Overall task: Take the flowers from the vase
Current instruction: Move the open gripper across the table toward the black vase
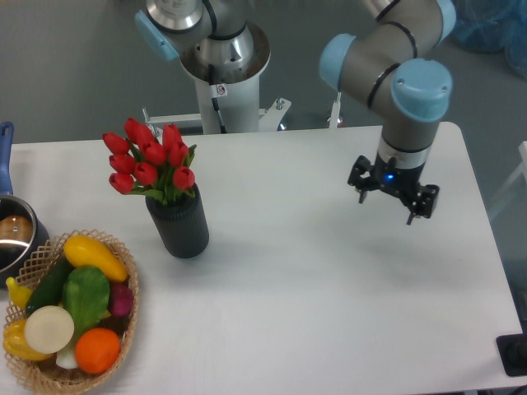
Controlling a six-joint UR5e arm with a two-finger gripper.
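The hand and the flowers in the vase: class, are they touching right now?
Apart. The camera view shows the hand hovering over bare table well to the right of the flowers, which sit in the vase, with a wide stretch of tabletop between them.

The flowers (pixel 148 164) stand in the vase (pixel 179 224), which sits on the counter (pixel 329 296) left of centre. A basket (pixel 123 329) of fruit and vegetables lies at the counter's front left corner, before and left of the vase, near it but apart. A pot (pixel 15 239) sits at the left edge, just behind the basket. The hand (pixel 393 199) hangs above the counter's right half, well apart from the vase, fingers pointing down with a gap between them. The arm's base (pixel 222 74) stands behind the counter's far edge, behind the flowers
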